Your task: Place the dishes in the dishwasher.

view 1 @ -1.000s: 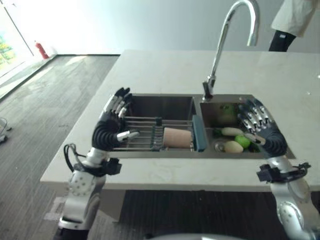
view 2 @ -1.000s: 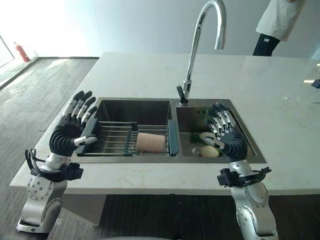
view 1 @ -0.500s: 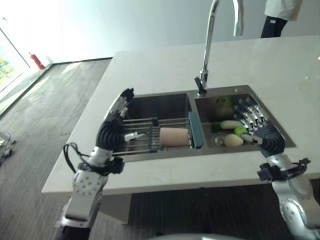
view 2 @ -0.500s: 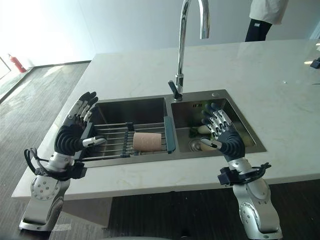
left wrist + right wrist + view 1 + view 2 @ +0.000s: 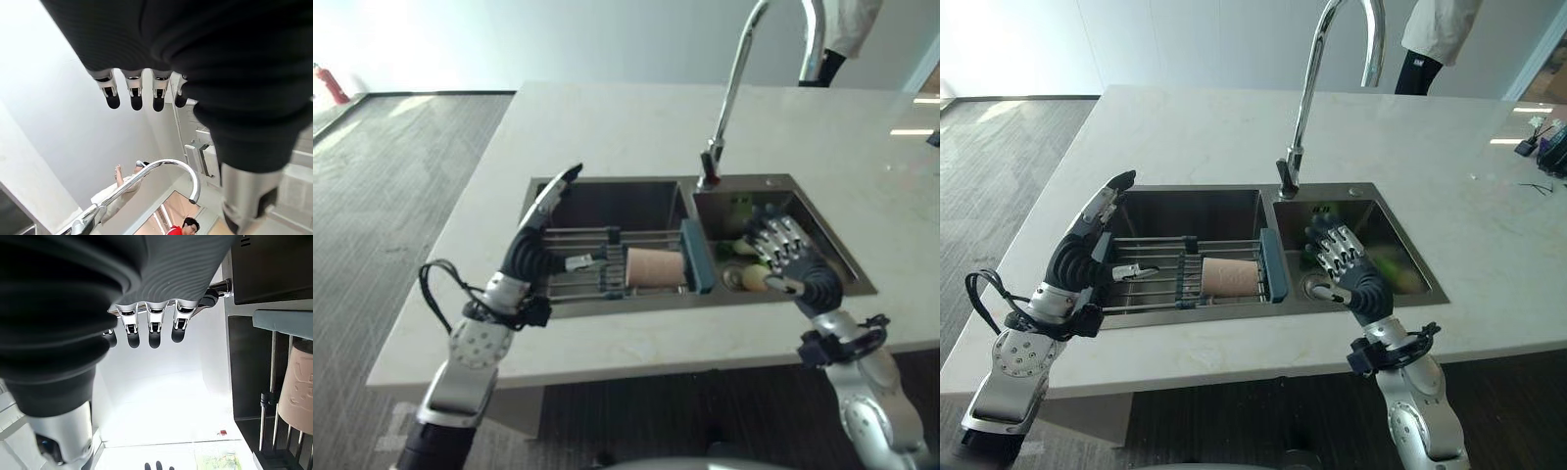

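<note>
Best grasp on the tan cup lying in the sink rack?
Probably across its round side wall, from above. The tan cup lies on its side on the rack over the left basin, so its rim faces sideways and the rack bars block a grip from below. The left hand, open beside the rack, looks nearest.

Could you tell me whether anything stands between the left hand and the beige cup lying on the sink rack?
Nothing visible does. The left hand hovers open over the left end of the rack, and the beige cup lies on its side further along the same rack, with bare rack bars between them.
</note>
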Robot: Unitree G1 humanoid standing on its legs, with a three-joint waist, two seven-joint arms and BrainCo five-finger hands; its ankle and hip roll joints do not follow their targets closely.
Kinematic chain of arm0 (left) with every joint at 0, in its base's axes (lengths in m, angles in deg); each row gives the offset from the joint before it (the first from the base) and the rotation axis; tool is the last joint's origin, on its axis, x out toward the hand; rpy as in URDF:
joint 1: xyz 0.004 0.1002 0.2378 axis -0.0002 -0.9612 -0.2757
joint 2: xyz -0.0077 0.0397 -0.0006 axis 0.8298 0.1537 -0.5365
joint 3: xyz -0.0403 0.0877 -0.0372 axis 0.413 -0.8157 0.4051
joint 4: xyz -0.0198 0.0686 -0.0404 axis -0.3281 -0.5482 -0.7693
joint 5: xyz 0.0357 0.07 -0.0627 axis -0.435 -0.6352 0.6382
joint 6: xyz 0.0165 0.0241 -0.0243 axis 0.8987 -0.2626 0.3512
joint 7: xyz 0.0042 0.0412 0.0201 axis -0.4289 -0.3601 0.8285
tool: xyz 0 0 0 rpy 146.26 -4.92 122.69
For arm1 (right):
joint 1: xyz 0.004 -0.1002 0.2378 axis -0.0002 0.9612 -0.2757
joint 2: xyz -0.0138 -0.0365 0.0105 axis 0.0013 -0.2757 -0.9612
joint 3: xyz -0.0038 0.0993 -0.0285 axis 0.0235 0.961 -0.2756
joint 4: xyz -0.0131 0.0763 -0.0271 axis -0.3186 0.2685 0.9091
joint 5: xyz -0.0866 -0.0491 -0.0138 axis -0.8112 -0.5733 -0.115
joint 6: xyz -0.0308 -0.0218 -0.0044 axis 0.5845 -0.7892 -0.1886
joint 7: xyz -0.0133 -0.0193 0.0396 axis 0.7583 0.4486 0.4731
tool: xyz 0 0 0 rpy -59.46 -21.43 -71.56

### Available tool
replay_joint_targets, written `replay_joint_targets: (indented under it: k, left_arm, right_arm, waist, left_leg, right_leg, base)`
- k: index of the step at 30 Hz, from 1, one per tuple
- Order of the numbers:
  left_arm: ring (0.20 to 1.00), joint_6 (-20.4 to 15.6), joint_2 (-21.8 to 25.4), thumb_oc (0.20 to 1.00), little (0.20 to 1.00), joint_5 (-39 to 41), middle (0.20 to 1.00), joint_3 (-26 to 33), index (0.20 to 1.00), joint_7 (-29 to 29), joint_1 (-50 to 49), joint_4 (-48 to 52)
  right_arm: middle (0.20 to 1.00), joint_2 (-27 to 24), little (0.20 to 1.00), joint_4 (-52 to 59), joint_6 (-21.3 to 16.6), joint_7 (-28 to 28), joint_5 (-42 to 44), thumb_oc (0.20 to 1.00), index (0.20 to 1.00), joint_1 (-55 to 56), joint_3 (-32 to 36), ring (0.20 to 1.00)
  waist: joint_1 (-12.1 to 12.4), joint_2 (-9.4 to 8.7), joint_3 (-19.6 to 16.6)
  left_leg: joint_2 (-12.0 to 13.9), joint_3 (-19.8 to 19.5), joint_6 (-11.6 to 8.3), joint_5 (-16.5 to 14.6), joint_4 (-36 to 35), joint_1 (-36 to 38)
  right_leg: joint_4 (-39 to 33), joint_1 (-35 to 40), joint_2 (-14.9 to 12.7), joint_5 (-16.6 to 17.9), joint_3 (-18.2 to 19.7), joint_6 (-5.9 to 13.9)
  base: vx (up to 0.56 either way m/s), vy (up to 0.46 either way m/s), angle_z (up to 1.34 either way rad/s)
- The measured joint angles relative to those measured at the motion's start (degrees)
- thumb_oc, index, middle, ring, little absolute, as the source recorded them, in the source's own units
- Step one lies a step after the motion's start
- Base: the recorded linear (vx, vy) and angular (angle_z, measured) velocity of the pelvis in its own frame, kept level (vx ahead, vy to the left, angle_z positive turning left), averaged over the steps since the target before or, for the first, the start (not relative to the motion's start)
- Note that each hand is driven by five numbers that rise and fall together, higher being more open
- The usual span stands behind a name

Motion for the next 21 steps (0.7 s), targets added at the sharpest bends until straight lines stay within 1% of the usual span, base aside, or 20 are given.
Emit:
replay_joint_targets:
  k: [1,2,3,4,5,6,7,8,10,12,14,15,16,17,19,21]
  left_arm:
    - [1.0,1.12,-0.75,1.0,1.0,-0.15,1.0,-1.39,1.0,0.06,-0.37,-0.35]
    - [1.0,1.31,-0.63,1.0,1.0,-1.46,1.0,-2.22,1.0,0.44,-0.39,-0.29]
    - [1.0,1.28,-0.79,1.0,1.0,-2.97,1.0,-2.29,1.0,0.61,-0.5,-0.24]
    - [1.0,1.27,-0.73,1.0,1.0,-4.4,1.0,-2.13,1.0,0.61,-0.44,-0.23]
    - [1.0,1.26,-0.57,1.0,1.0,-4.8,1.0,-2.09,1.0,0.62,-0.27,-0.23]
    - [1.0,1.49,0.06,1.0,1.0,-6.68,1.0,-2.19,1.0,0.63,0.37,-0.3]
    - [1.0,1.84,1.26,1.0,1.0,-6.69,1.0,-2.22,1.0,0.66,1.32,-0.53]
    - [1.0,2.05,1.49,1.0,1.0,-6.69,1.0,-2.25,1.0,0.65,2.32,-0.97]
    - [1.0,2.67,1.77,1.0,1.0,-6.9,1.0,-2.27,1.0,0.65,3.67,-1.81]
    - [1.0,5.02,2.3,1.0,1.0,-8.92,1.0,-2.66,1.0,0.71,4.85,-2.82]
    - [1.0,7.01,2.66,1.0,1.0,-8.98,1.0,-3.11,1.0,0.67,4.94,-3.24]
    - [1.0,7.08,2.69,1.0,1.0,-8.98,1.0,-3.16,1.0,0.67,4.97,-3.29]
    - [1.0,10.63,4.67,1.0,1.0,-11.25,1.0,-5.97,1.0,0.97,5.66,-7.03]
    - [1.0,12.82,4.86,1.0,1.0,-11.58,1.0,-6.97,1.0,1.87,5.91,-8.19]
    - [1.0,15.26,5.24,1.0,1.0,-11.69,1.0,-8.48,1.0,3.05,7.2,-10.5]
    - [1.0,16.84,6.31,1.0,1.0,-11.75,1.0,-9.98,1.0,4.06,8.01,-12.98]
  right_arm:
    - [1.0,-0.4,1.0,-0.25,0.42,-0.75,0.0,1.0,1.0,-1.58,0.04,1.0]
    - [1.0,-0.9,1.0,-0.23,0.52,-1.28,0.0,1.0,1.0,-2.35,0.07,1.0]
    - [1.0,-1.89,1.0,-0.28,0.79,-1.96,0.0,1.0,1.0,-2.54,0.05,1.0]
    - [1.0,-2.89,1.0,-0.38,1.27,-2.35,0.0,1.0,1.0,-2.23,0.09,1.0]
    - [1.0,-3.43,1.0,-0.38,1.37,-2.36,-0.01,1.0,1.0,-1.8,0.1,1.0]
    - [1.0,-3.72,1.0,-0.51,1.38,-2.35,-0.01,1.0,1.0,-1.32,0.02,1.0]
    - [1.0,-3.66,1.0,-1.01,1.41,-2.31,-0.01,1.0,1.0,-1.3,-0.18,1.0]
    - [1.0,-3.67,1.0,-1.37,1.39,-2.34,-0.01,1.0,1.0,-1.3,-0.07,1.0]
    - [1.0,-3.64,1.0,-2.2,1.38,-2.32,-0.05,1.0,1.0,-1.33,-0.18,1.0]
    - [1.0,-3.63,1.0,-2.42,1.51,-2.34,-0.07,1.0,1.0,-1.32,-0.21,1.0]
    - [1.0,-3.64,1.0,-2.35,1.52,-2.38,-0.07,1.0,1.0,-1.3,-0.16,1.0]
    - [1.0,-3.64,1.0,-2.35,1.53,-2.39,-0.07,1.0,1.0,-1.3,-0.17,1.0]
    - [1.0,-3.64,1.0,-2.34,1.68,-2.39,-0.07,1.0,1.0,-1.32,-0.35,1.0]
    - [1.0,-3.64,1.0,-2.34,1.75,-2.43,-0.09,1.0,1.0,-1.35,-0.53,1.0]
    - [1.0,-3.72,1.0,-2.34,1.84,-2.4,-0.09,1.0,1.0,-1.35,-1.15,1.0]
    - [1.0,-3.76,1.0,-2.34,1.87,-2.34,-0.1,1.0,1.0,-1.43,-1.91,1.0]
  waist:
    - [-0.09,2.07,0.04]
    - [-0.12,3.34,0.04]
    - [-0.13,5.2,0.13]
    - [-0.22,6.27,0.01]
    - [-0.57,6.62,-0.02]
    - [-0.88,6.83,0.03]
    - [-1.15,6.75,0.03]
    - [-1.46,6.72,-0.07]
    - [-1.48,6.76,-0.08]
    - [-1.49,6.86,-0.24]
    - [-1.78,6.84,-0.44]
    - [-1.78,6.85,-0.45]
    - [-2.01,7.11,-1.54]
    - [-2.19,7.18,-1.83]
    - [-2.31,7.15,-1.93]
    - [-2.99,7.15,-1.99]
  left_leg:
    - [1.21,-0.51,-0.74,0.28,0.0,0.27]
    - [2.12,-0.68,-1.11,0.29,-0.01,0.28]
    - [3.4,-0.78,-1.45,0.48,-0.01,0.18]
    - [4.22,-0.81,-1.58,0.54,-0.02,0.24]
    - [4.67,-0.8,-1.94,0.63,-0.02,0.39]
    - [5.31,-0.71,-2.54,0.74,-0.03,0.72]
    - [5.82,-0.57,-3.32,0.64,-0.16,1.24]
    - [6.0,-0.73,-3.62,0.42,-0.38,1.31]
    - [6.3,-0.84,-3.58,0.36,-0.38,1.2]
    - [6.21,-0.84,-3.66,0.44,-0.38,1.21]
    - [5.95,-0.83,-3.65,0.44,-0.38,1.29]
    - [5.94,-0.83,-3.65,0.44,-0.38,1.29]
    - [5.62,-0.77,-3.56,0.42,-0.38,1.39]
    - [5.44,-0.57,-3.44,0.75,-0.37,1.59]
    - [5.24,0.05,-3.4,0.67,-0.37,2.01]
    - [5.21,0.52,-3.36,0.63,-0.37,2.17]
  right_leg:
    - [0.07,0.48,1.65,0.69,-0.03,-0.31]
    - [0.1,0.57,2.59,-0.02,-0.01,-1.02]
    - [0.1,0.44,3.83,-0.06,0.0,-1.1]
    - [0.1,0.48,4.74,-0.19,0.01,-1.31]
    - [0.07,0.57,5.16,-0.53,0.0,-1.85]
    - [-0.17,0.75,5.72,-0.62,0.05,-2.27]
    - [-0.21,1.17,6.02,-1.34,0.05,-2.43]
    - [-0.22,1.33,6.15,-1.38,0.03,-2.48]
    - [-0.23,1.25,6.2,-1.44,0.01,-2.67]
    - [-0.23,1.2,6.08,-1.6,0.08,-2.95]
    - [-0.23,1.17,5.8,-1.55,0.17,-2.96]
    - [-0.23,1.17,5.79,-1.55,0.17,-2.96]
    - [-0.23,1.22,5.68,-1.04,0.34,-2.39]
    - [-0.22,1.3,5.7,-1.0,0.62,-2.38]
    - [-0.21,1.41,5.72,-0.76,1.26,-2.71]
    - [-0.19,1.36,5.7,-0.63,1.63,-2.82]
  base:
    - [0.04,-0.112,0.01]
    - [0.03,-0.103,-0.01]
    - [0.02,-0.099,-0.05]
    - [0.02,-0.108,-0.08]
    - [0.02,-0.085,-0.08]
    - [0.02,-0.059,-0.1]
    - [0.02,-0.037,-0.06]
    - [0.02,-0.031,-0.02]
    - [0.01,-0.011,0.02]
    - [0.02,0.002,-0.01]
    - [0.04,0.015,0.0]
    - [0.03,0.035,-0.01]
    - [0.02,0.031,-0.04]
    - [0.02,0.041,-0.09]
    - [0.01,0.034,-0.15]
    - [0.0,0.043,-0.12]
